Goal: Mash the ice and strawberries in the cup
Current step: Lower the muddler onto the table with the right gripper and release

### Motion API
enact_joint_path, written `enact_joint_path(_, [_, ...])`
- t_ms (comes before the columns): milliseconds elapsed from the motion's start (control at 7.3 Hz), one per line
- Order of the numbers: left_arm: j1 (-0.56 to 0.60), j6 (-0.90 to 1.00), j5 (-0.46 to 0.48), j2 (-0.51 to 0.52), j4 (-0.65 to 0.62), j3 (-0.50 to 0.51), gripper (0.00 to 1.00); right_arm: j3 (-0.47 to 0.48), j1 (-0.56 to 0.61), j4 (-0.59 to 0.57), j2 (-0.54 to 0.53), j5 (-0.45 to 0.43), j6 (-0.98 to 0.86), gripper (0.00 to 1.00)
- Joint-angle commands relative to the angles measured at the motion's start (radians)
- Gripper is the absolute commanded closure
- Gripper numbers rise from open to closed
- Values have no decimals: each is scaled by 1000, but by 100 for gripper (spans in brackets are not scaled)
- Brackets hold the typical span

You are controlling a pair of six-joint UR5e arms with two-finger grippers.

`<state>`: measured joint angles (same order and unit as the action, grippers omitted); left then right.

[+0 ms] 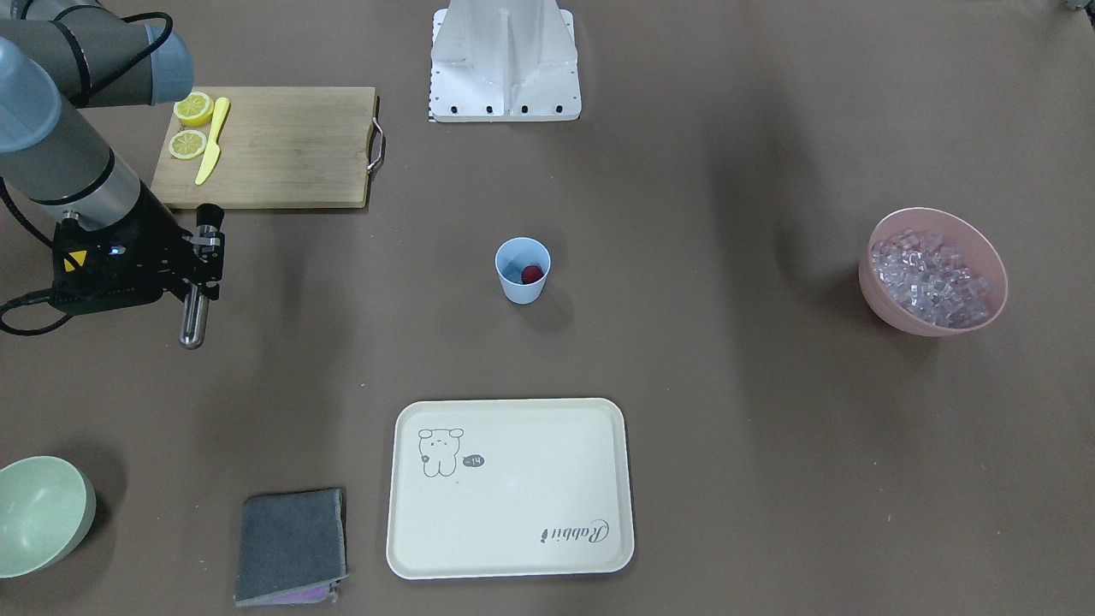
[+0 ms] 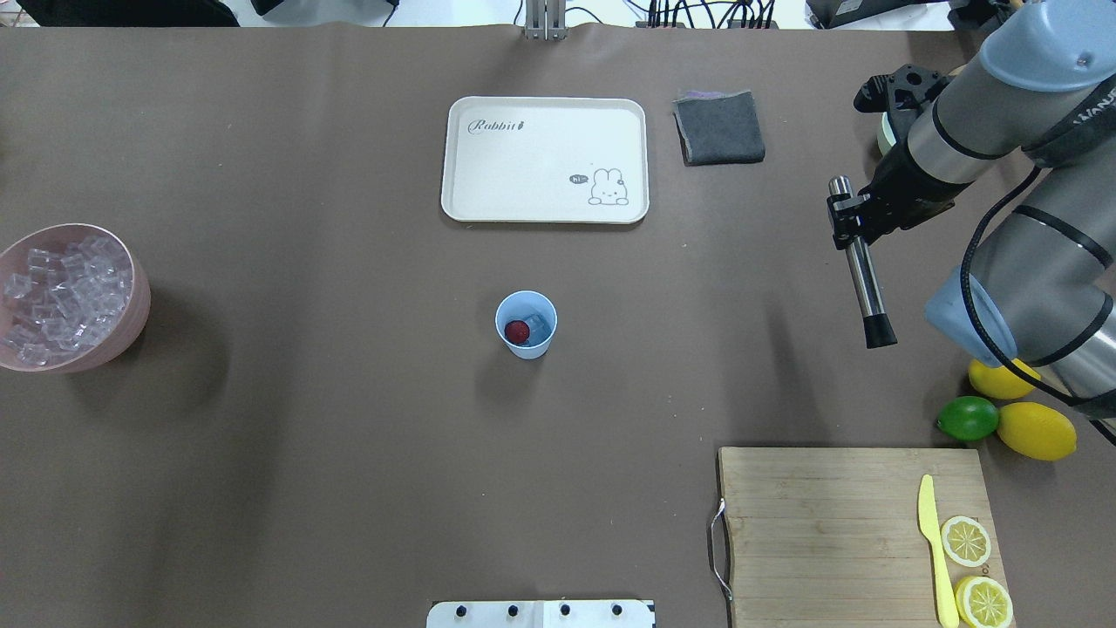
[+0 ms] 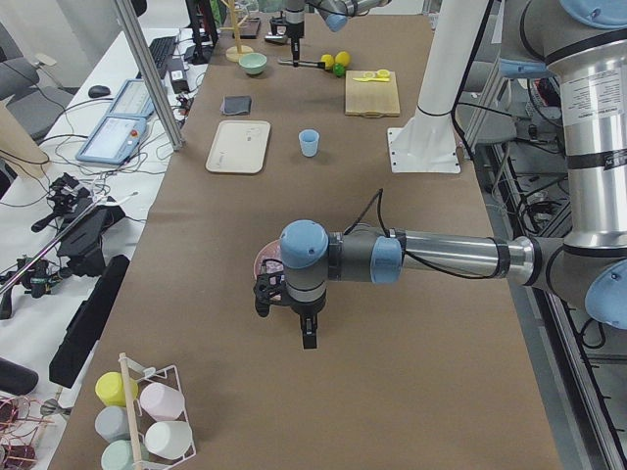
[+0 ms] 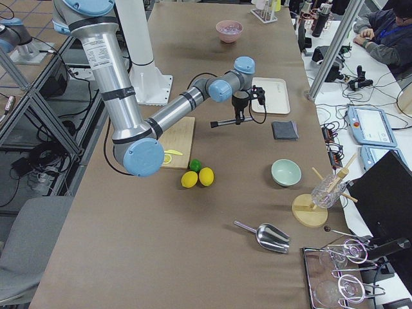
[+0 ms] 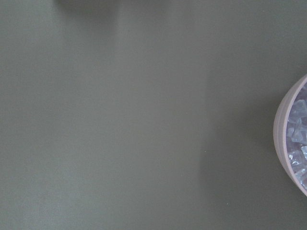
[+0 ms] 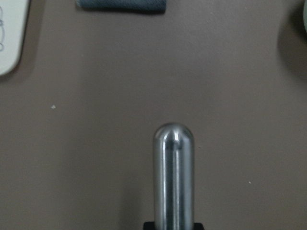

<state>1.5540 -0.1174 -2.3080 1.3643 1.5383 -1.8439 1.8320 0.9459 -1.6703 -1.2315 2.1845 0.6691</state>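
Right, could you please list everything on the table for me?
cup: one, light blue, centre
strawberry: one, dark red, in the cup
ice: many, clear, in the pink bowl
pink bowl: one, table's left end
tray: one, cream, beyond the cup
cloth: one, grey, beside the tray
pale-green bowl: one, far right
cutting board: one, wooden, near right
knife: one, yellow, on the board
lemon halves: two, on the board
lemons: two, yellow, beside the board
lime: one, green, by the lemons
scoop: one, metal, right end
muddler: one, steel, in right gripper
right gripper: one, black, shut on the muddler
left gripper: one, black, by the pink bowl; state unclear
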Motion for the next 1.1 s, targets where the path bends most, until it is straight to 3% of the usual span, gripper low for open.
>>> enact_joint_path(0, [0, 1, 34, -5, 45, 0, 2, -132, 7, -42, 26, 31, -46, 100])
enact_joint_path(274, [0, 1, 35, -4, 48, -1, 2, -280, 7, 143, 17, 34, -51, 100])
enact_joint_path(411, [0, 1, 35, -7, 61, -12, 2, -302, 7, 205, -8, 34, -30, 100])
enact_joint_path(959, [-2, 1, 35, -4, 68, -11, 2, -304, -4, 231, -13, 32, 53, 100])
